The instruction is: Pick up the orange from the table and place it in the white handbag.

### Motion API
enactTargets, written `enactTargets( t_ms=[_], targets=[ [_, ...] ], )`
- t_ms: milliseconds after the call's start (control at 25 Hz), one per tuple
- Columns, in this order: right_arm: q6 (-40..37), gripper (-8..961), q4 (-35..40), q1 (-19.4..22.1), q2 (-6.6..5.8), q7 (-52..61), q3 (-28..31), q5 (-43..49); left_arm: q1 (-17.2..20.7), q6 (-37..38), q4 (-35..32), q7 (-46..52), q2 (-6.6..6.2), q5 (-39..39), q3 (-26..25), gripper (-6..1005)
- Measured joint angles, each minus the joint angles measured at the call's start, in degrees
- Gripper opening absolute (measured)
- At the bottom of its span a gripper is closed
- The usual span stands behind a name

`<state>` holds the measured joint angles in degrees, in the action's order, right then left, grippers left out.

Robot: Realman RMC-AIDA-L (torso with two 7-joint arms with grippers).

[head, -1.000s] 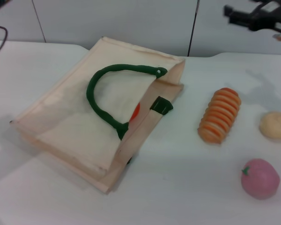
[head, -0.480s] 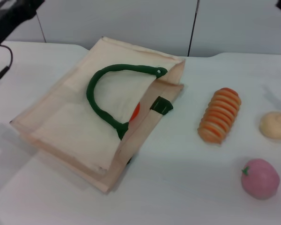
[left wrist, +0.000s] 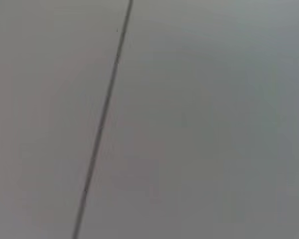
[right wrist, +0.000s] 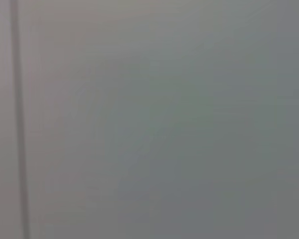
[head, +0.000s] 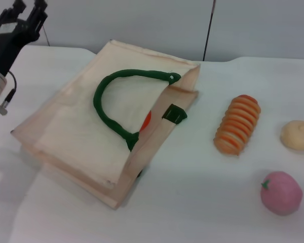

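Note:
The white handbag lies flat on the white table with its mouth facing right and its dark green handle on top. A small patch of the red-orange orange shows inside the bag's mouth, next to a green tab; the rest of it is hidden by the fabric. My left gripper is raised at the far left, above and apart from the bag, with its fingers apart and empty. My right gripper is out of view. Both wrist views show only a grey wall.
A ribbed orange-tan bread piece lies right of the bag. A pale round bun sits at the right edge and a pink round fruit with a green stem at the front right. A wall panel seam shows in the left wrist view.
My right gripper has left the head view at the top right. My left arm has come into view at the top left. The bag and the food pieces have not moved.

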<state>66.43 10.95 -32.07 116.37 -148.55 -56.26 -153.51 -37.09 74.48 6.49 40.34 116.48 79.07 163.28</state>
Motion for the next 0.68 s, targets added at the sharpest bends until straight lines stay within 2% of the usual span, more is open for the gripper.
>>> enactTargets(
  t_ms=[320, 680],
  targets=[
    [0.02, 894, -3.68, 0.68, -0.10, -2.13, 4.05, -1.73, 1.87, -3.12, -9.22, -16.29, 0.13, 10.42, 0.02, 587],
    [-0.42, 894, -4.03, 0.89, -0.17, -2.17, 4.14, -1.79, 2.66, -3.55, -10.02, -16.79, 0.13, 11.10, 0.02, 587]
  ],
)
